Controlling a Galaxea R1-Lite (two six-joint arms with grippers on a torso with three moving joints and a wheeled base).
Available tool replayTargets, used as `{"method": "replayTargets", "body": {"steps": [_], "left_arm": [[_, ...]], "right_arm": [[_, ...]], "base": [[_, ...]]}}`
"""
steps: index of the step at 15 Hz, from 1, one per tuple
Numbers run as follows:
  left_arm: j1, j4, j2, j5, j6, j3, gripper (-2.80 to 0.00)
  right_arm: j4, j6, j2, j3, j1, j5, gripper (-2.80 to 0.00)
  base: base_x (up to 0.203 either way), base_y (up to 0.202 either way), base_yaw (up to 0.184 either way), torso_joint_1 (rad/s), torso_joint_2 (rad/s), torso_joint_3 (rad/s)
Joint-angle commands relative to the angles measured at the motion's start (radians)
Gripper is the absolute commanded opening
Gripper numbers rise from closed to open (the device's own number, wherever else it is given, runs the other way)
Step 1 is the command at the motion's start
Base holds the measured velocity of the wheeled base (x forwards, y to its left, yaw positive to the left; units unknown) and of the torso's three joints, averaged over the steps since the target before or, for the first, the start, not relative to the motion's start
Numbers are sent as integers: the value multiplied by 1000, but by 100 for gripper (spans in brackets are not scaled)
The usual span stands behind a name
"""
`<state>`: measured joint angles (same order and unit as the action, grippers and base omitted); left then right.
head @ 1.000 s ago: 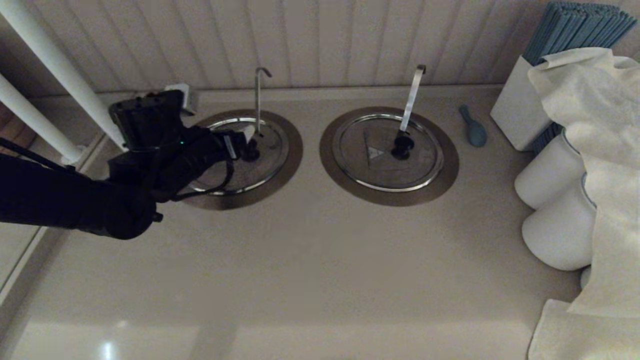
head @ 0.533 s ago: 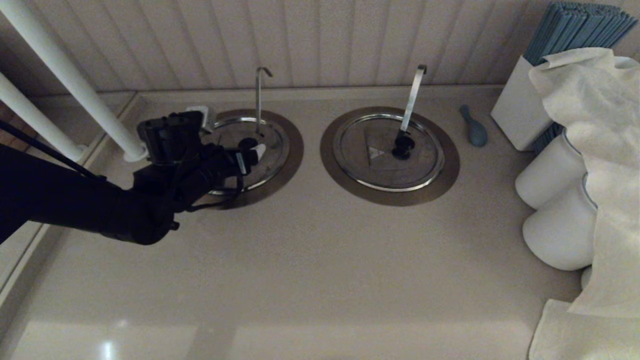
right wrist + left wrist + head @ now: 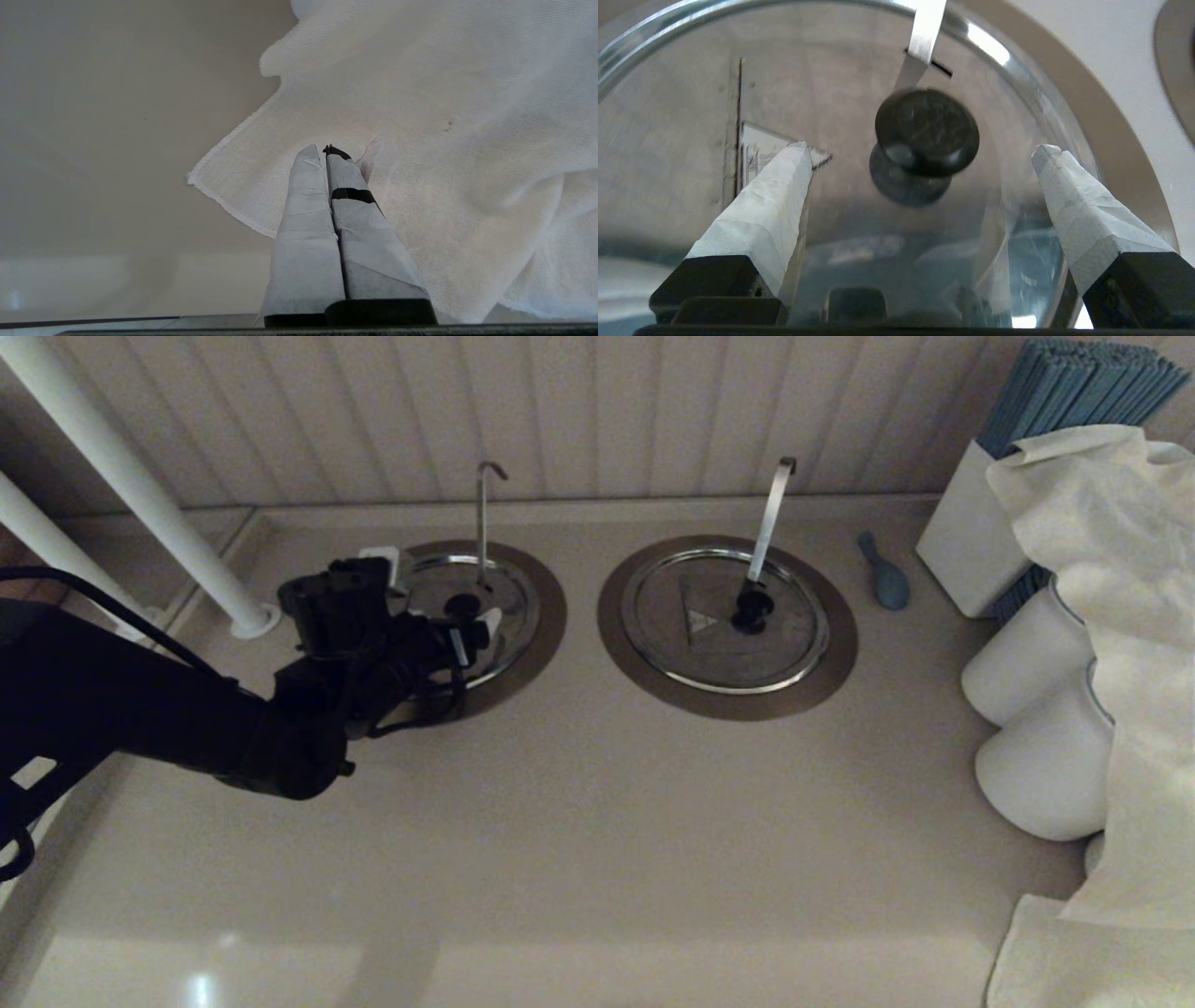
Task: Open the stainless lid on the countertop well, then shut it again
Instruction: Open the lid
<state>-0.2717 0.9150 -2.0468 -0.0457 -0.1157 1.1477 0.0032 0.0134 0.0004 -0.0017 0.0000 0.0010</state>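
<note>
The stainless lid lies flat and shut on the countertop well, whose steel collar ring shows round it at back left. Its black knob and the thin grey hooked rod rise from the middle. My left gripper hangs open just above the lid, one fingertip on each side of the knob and touching nothing. The left wrist view shows the knob, the triangle mark, the fold line and the open gripper. My right gripper is shut over a white cloth.
The twin lid with the broad pale strip handle sits to the right. A blue spoon, a white box, white jars and draped cloth crowd the right side. A white pole stands at left.
My left arm has come down a little toward the knob. The fingers, open but higher above the knob before, now stand spread on either side. The lid stays flat.
</note>
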Motion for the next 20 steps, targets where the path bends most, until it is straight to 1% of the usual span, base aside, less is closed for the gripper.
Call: {"method": "replayTargets", "body": {"steps": [1,8,9,11,12,13,14,20], "left_arm": [[1,26,-32,-1,-1,-1,0],[17,34,-59,-2,11,-2,0],[19,35,-65,-2,24,-2,0],[22,57,-73,-5,80,-8,0],[24,82,-78,-4,82,-8,0],[35,139,-88,-4,85,-8,0],[48,151,-92,-3,93,-8,0],[54,156,-92,-5,94,-4,0]], "right_arm": [[0,0,1,0,0,1,-280],[0,0,1,0,0,1,-280],[0,0,1,0,0,1,-280],[0,0,1,0,0,1,-280],[0,0,1,0,0,1,-280],[0,0,1,0,0,1,-280],[0,0,1,0,0,1,-280],[0,0,1,0,0,1,-280]], "base": [[0,0,0,0,0,0],[0,0,0,0,0,0],[0,0,0,0,0,0],[0,0,0,0,0,0],[0,0,0,0,0,0],[0,0,0,0,0,0],[0,0,0,0,0,0],[0,0,0,0,0,0]]}}
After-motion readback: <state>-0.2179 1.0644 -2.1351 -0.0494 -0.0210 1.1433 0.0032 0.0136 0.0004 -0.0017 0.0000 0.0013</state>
